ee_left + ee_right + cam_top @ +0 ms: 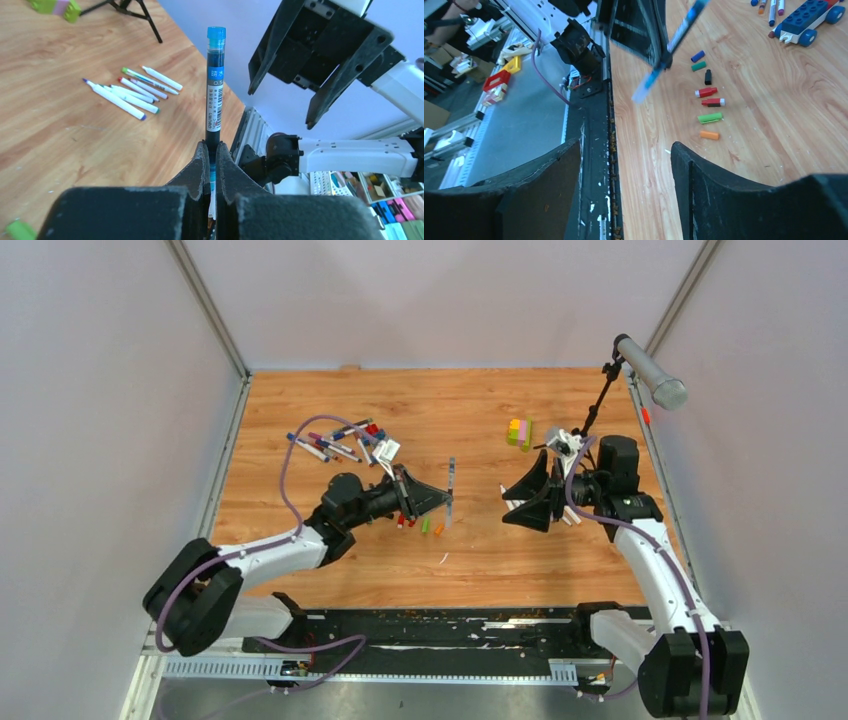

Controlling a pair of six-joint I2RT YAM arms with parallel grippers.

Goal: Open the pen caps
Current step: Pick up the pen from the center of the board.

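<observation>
My left gripper (212,145) is shut on a slim dark-blue pen (214,100) with a white label. The pen's bright blue end (216,34) points toward the back of the table. From above, the left gripper (445,502) holds that pen (451,475) over mid-table. My right gripper (505,508) faces it a short way off, open and apart from the pen. In the right wrist view its jaws (625,145) are spread with nothing between them, and the held pen (674,40) hangs ahead. Several loose pen caps (706,92) lie in a row on the wood.
A pile of pens (340,445) lies at the back left beside a blue-and-red toy brick figure (809,17). Several white pens (135,92) lie under the right arm. A yellow-green-pink block stack (519,432) and a microphone stand (650,370) are at the back right.
</observation>
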